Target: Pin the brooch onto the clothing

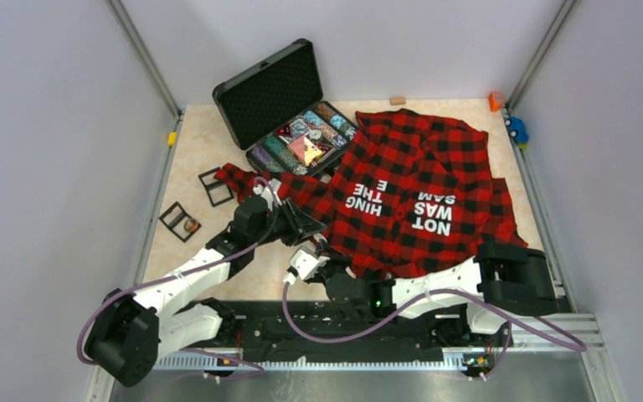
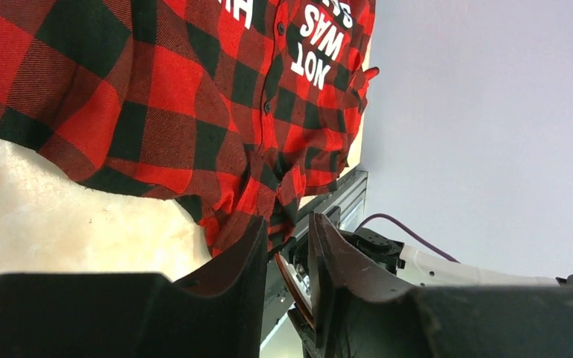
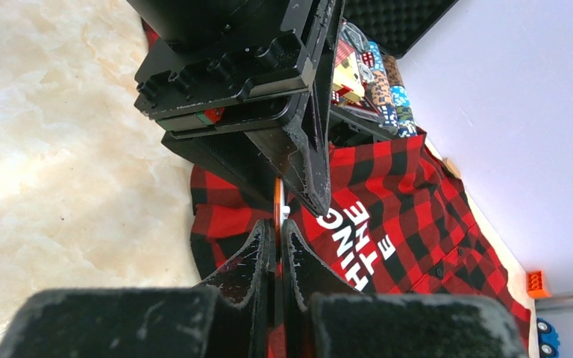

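The clothing (image 1: 419, 193), a red-and-black checked shirt with white lettering, lies spread over the right half of the table. It also fills the top of the left wrist view (image 2: 194, 97). My right gripper (image 3: 277, 227) is shut on the brooch (image 3: 277, 201), a thin disc with an orange rim seen edge-on, held above the shirt's near-left hem. My left gripper (image 2: 287, 227) faces it at close range. Its jaws stand a little apart, and the brooch (image 2: 296, 283) shows in the gap, close to the right finger (image 2: 328, 261). In the top view both grippers meet at the hem (image 1: 311, 241), and the brooch is hidden there.
A black case (image 1: 272, 88) stands open at the back, its tray (image 1: 306, 138) full of small colourful pieces. Two small black frames (image 1: 215, 186) (image 1: 180, 220) lie at the left. A wooden block (image 1: 398, 100) and small toys (image 1: 495, 101) (image 1: 516, 130) sit at the back right.
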Controlling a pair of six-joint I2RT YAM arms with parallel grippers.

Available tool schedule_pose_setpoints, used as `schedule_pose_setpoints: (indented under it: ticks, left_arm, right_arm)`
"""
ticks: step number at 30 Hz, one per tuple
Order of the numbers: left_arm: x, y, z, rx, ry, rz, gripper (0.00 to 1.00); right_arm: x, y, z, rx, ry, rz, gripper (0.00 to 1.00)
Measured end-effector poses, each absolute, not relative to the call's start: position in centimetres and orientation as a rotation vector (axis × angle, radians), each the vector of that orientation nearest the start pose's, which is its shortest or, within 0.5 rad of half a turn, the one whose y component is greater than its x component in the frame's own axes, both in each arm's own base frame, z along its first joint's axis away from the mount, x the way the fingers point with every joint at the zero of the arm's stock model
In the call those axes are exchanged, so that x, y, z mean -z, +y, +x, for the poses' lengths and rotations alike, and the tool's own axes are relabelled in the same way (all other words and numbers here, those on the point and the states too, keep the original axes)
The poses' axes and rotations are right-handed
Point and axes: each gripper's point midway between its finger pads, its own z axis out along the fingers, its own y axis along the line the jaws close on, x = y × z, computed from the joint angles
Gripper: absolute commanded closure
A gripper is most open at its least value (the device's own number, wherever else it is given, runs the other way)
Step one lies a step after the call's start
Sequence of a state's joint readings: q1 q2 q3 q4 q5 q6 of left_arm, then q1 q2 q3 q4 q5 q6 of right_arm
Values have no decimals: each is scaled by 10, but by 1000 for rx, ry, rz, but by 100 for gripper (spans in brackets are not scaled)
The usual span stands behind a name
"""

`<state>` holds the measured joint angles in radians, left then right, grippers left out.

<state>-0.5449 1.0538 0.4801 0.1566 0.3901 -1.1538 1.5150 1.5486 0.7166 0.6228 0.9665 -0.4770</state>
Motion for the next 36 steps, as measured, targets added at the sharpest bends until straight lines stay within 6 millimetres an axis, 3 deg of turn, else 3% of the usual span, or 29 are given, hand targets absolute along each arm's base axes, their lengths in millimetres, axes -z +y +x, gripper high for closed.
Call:
schedule_pose_setpoints:
  ticks: [11, 13, 23, 26, 33, 36]
  left_arm:
    - [-156, -256, 221, 1415, 2252, -396, 100]
    - [-155, -256, 221, 1412, 2255, -401, 100]
    - [-168, -252, 219, 1420, 2209, -384, 100]
    - [-172, -250, 222, 1406, 2183, -386, 100]
    - [-181, -235, 236, 1319, 2092, -351, 100]
    - [-187, -230, 238, 1287, 2053, -302, 100]
  right_arm:
    - [-161, 367, 172, 90, 1378, -992, 100]
    - [-160, 369, 172, 98, 1373, -1002, 100]
    - [-165, 370, 169, 35, 1405, -967, 42]
    - [-177, 368, 165, -44, 1428, -934, 35]
    - [-210, 349, 149, -340, 1502, -821, 31]
    - [-217, 337, 155, -483, 1554, -763, 30]
